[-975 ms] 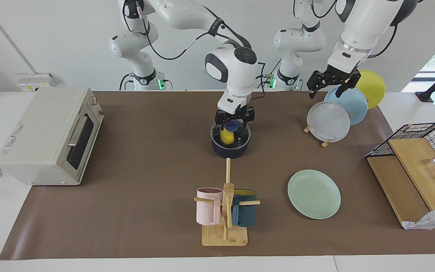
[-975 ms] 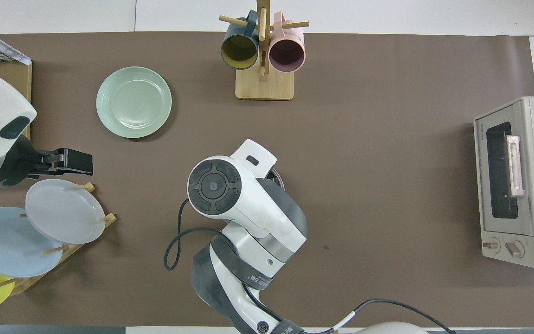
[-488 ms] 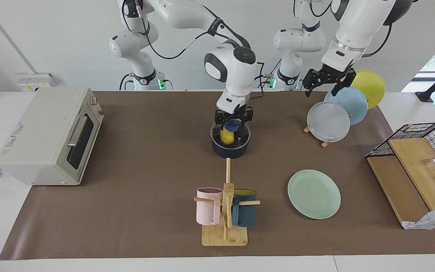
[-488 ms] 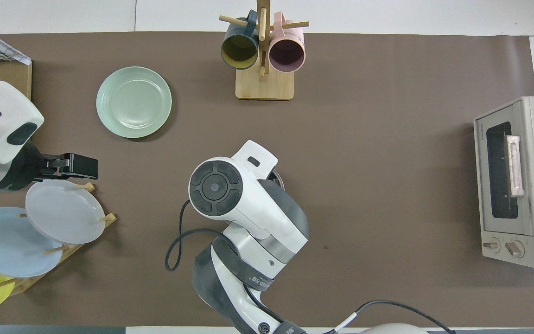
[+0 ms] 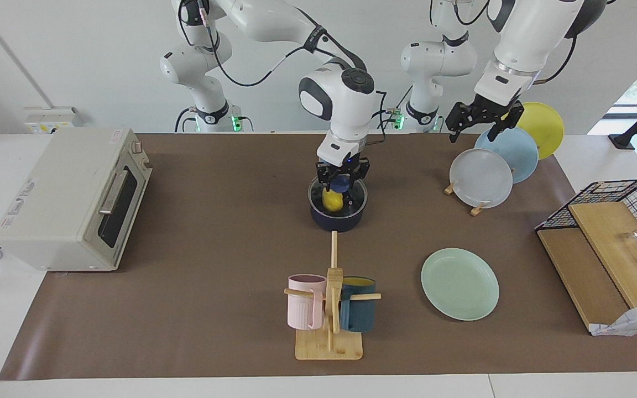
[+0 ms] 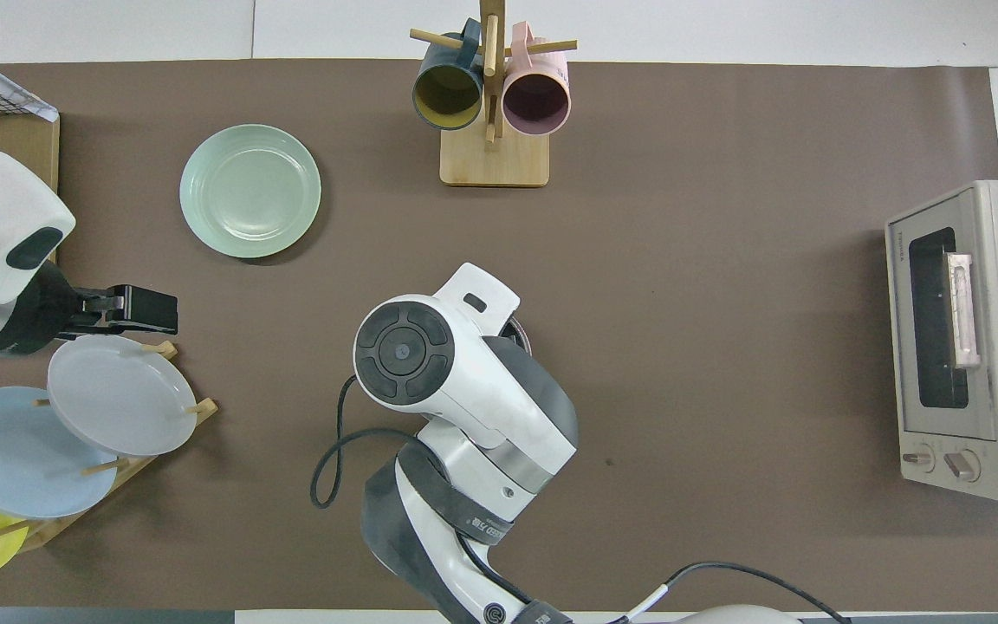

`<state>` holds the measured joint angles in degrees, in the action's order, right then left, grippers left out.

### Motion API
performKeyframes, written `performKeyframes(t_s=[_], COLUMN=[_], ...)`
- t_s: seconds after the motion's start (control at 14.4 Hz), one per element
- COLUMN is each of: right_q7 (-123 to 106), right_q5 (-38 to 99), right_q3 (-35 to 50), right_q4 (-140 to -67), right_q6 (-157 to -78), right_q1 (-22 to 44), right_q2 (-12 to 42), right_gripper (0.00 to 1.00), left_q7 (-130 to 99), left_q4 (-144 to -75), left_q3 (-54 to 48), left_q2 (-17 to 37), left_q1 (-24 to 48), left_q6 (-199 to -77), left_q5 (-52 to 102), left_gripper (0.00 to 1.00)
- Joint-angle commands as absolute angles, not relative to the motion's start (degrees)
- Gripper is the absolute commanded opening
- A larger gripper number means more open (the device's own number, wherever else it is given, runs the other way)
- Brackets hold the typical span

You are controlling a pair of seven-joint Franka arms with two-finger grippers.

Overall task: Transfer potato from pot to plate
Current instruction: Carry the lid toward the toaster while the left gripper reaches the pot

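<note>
The yellow potato [image 5: 332,200] stands in the dark navy pot [image 5: 338,220] at the middle of the table. My right gripper [image 5: 341,185] has closed on the potato in the pot, its fingers down on either side of the potato's top. In the overhead view the right arm's hand hides the potato and all but a sliver of the pot [image 6: 520,334]. The pot's handle does not show. The mint-green plate [image 5: 460,283] [image 6: 250,191] lies bare, farther from the robots than the pot and toward the left arm's end. My left gripper [image 5: 476,132] [image 6: 148,310] hangs open and empty over the plate rack.
A wooden rack holds a grey plate [image 5: 480,178], a light-blue plate [image 5: 515,152] and a yellow plate [image 5: 545,127]. A mug tree [image 5: 330,309] with a pink and a dark blue mug stands farther out than the pot. A toaster oven [image 5: 72,196] and a wire basket [image 5: 622,207] stand at the table's ends.
The left gripper has shifted slightly above the plate rack. The right gripper has stayed over the pot, moving only a little; the potato has not moved.
</note>
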<state>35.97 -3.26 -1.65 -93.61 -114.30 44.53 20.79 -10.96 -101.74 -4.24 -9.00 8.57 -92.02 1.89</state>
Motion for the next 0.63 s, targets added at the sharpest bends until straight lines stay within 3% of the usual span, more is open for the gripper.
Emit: performKeyframes(t_s=[0.0,0.28,0.56], right_q7=[34.2,32.7,21.7], right_q5=[-3.9,-3.9,-3.3], right_q3=[-1.4,-1.8,-1.8], right_q4=[-94.0,-89.3,-88.6], right_q6=[-114.6,-108.1,-104.4], right_q1=[43.4,43.1,36.1], right_q2=[18.5,17.2,15.0], right_gripper=[0.15,0.15,0.15], left_q7=[-11.3,-11.4,-12.2], left_q4=[-104.0,-103.9,-104.0], left_q3=[-4.1,-4.2,-4.3], left_q2=[-10.6,-10.6,-10.2], left_q1=[8.7,9.2,10.7], left_q6=[-93.6,-94.3,-94.8], left_q5=[2.5,2.7,4.5], left_gripper=[1.0,1.0,1.0])
